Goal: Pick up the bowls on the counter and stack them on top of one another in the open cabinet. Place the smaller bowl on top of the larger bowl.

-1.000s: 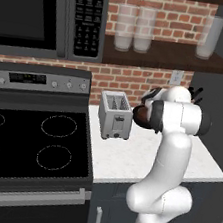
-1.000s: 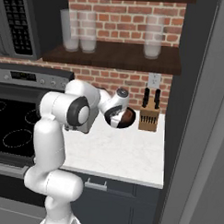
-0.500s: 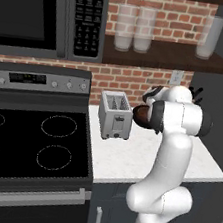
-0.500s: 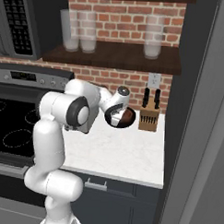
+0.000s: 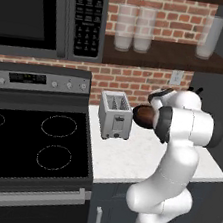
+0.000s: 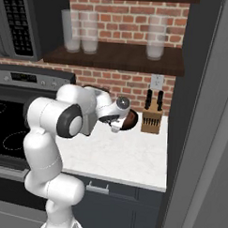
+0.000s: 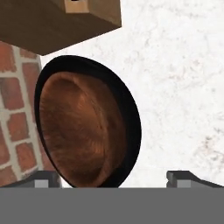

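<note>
Brick wall (image 6: pixel 124 22) and white marbled worktop (image 6: pixel 118 156) frame the scene, with the gripper (image 7: pixel 113 177) low over the back of the slab, its two tips spread wide and holding nothing. Just ahead of it, the brown bowl (image 7: pixel 78 131) appears to sit inside the black bowl (image 7: pixel 131 127), whose dark rim rings it; the pair lies close to the wall and just beside the knife block (image 6: pixel 150 122). One tip looks placed past the bowls' edge on the wall side, the other out over bare stone.

Risks, as I judge them: closing on both rims at once could lift the pair unevenly, or the glossy brown one could slip free and tip. A descent too near the block or wall could knock them. The shelf (image 6: pixel 113 57) above already carries glass jars (image 6: pixel 82 32), so a wide swing upward could strike them.
</note>
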You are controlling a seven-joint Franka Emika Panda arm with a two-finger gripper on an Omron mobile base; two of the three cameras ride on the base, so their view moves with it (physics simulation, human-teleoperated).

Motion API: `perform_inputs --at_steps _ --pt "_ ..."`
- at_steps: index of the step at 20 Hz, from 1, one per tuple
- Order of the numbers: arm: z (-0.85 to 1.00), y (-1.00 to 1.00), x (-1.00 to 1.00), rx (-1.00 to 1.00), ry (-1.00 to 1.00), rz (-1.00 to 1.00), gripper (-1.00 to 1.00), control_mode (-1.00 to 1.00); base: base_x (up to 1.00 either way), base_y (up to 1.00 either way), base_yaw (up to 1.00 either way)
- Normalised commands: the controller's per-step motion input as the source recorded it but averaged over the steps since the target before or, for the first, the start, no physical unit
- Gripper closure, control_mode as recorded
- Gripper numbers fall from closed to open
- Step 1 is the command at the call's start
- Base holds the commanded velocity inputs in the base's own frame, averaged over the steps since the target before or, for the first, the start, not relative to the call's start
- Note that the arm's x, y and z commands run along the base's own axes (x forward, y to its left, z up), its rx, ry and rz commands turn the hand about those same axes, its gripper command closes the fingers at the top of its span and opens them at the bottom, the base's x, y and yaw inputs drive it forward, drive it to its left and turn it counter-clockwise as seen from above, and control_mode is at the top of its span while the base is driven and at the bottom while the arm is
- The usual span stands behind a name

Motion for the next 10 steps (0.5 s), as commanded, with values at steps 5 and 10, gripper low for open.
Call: perform_inputs --at_steps 5,10 --pt "0.07 -0.09 -0.38 0.00 0.03 0.02 -1.00 -1.00 0.00 0.00 0.00" --pt "0.00 -0.37 -0.03 0.04 0.06 0.06 -1.00 -1.00 0.00 0.00 0.00"
